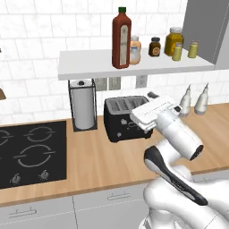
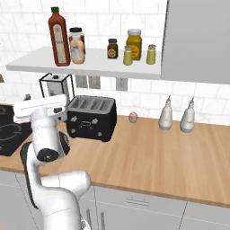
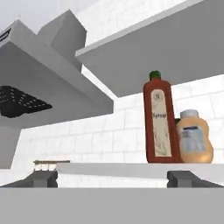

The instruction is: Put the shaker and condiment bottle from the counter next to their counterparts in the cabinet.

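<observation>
The condiment bottle is seen upright on the cabinet shelf, upper centre of the left base view, just beside a peach jar — a placement among the counterparts that the task calls for. Two yellow-green shakers are set side by side at upper right, so the pairing is judged complete. In the hand view the pincer is shown wide open and empty, its tips level with the shelf edge. A toaster is left on the table.
</observation>
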### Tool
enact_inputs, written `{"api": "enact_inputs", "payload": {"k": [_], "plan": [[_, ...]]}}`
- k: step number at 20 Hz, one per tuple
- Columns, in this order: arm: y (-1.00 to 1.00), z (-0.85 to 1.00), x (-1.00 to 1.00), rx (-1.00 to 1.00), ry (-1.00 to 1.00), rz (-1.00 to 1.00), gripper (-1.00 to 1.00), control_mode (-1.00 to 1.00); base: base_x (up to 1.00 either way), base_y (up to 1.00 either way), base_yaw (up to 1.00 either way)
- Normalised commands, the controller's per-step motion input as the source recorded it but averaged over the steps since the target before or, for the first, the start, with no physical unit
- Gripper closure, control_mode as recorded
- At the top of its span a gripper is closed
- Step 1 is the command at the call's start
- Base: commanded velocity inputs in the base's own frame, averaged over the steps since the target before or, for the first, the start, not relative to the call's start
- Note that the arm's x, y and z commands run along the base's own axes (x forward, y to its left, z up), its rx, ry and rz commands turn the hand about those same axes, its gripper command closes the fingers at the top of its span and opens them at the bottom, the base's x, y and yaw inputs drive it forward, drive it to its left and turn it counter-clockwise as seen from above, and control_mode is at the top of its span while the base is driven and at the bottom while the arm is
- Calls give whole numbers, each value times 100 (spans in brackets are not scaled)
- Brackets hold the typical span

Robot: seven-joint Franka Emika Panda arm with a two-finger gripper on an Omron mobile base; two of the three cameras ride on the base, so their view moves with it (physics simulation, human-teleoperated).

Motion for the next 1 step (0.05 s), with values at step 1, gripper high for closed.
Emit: {"api": "enact_inputs", "payload": {"k": [1], "plan": [[13,0,-83,0,0,11,-100,-100,0,0,0]]}}
